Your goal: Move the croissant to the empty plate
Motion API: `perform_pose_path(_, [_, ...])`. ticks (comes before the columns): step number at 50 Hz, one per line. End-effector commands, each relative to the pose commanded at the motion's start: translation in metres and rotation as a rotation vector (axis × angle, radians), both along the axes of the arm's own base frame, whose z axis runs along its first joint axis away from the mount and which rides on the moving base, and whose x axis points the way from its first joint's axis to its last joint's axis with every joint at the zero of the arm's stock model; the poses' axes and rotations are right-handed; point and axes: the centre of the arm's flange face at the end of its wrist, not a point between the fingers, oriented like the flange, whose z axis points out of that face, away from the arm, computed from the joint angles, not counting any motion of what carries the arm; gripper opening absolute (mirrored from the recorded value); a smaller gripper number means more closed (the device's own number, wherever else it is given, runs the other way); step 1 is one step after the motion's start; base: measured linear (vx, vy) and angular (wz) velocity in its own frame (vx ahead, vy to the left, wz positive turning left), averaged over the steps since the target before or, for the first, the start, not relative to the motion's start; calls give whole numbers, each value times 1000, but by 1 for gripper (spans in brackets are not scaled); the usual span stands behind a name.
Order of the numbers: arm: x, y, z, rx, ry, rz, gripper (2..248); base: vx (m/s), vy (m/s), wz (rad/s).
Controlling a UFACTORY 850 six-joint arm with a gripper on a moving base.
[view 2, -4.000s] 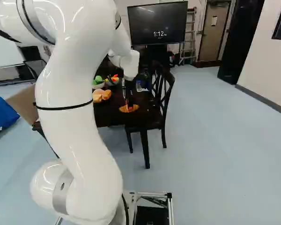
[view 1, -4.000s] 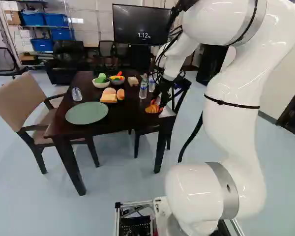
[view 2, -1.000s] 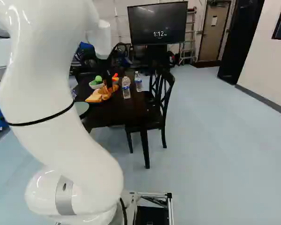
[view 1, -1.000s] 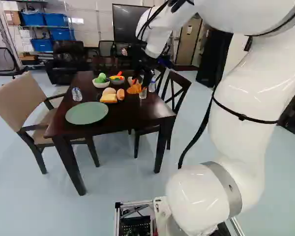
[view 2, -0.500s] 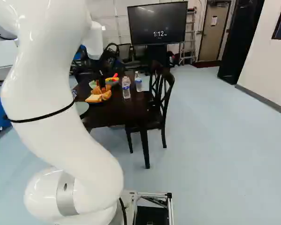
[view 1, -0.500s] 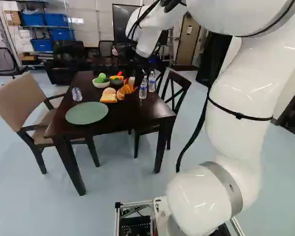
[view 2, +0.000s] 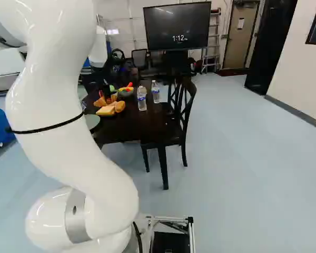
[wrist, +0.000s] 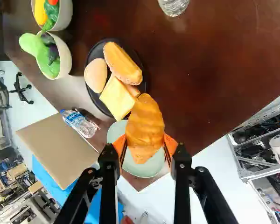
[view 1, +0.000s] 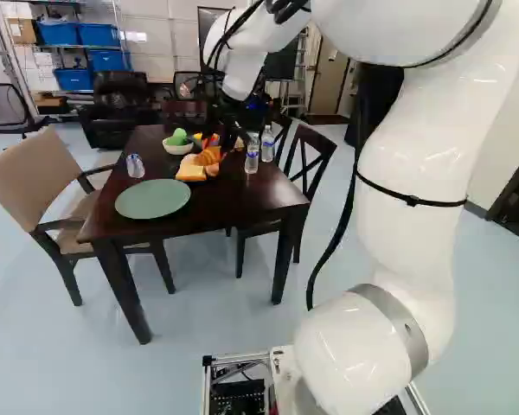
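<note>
Orange-padded gripper [wrist: 144, 145] has croissant [wrist: 147, 122] clamped, swung w/ arm [view 1: 415, 156] farther from btls [view 1: 253, 156]; green plate [view 1: 152, 199] approach prob. next.

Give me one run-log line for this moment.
gripper: shut on croissant | croissant: held above table | green plate: empty | placement: not yet done

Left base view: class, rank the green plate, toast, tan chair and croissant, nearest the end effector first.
1. Croissant, held by the end effector.
2. Toast, on the black plate.
3. Green plate, nearer the base than the toast.
4. Tan chair, at the view's left.
</note>
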Motion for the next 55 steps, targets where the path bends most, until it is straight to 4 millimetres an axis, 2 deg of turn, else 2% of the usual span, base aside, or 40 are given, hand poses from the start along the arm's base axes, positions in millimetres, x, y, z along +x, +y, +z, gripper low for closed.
perform_pose_path(23, [3, 45, -3, 2, -5, 70, 124, 0, 0, 0])
perform_pose_path(55, [19, 114, -46, -17, 40, 161, 124, 0, 0, 0])
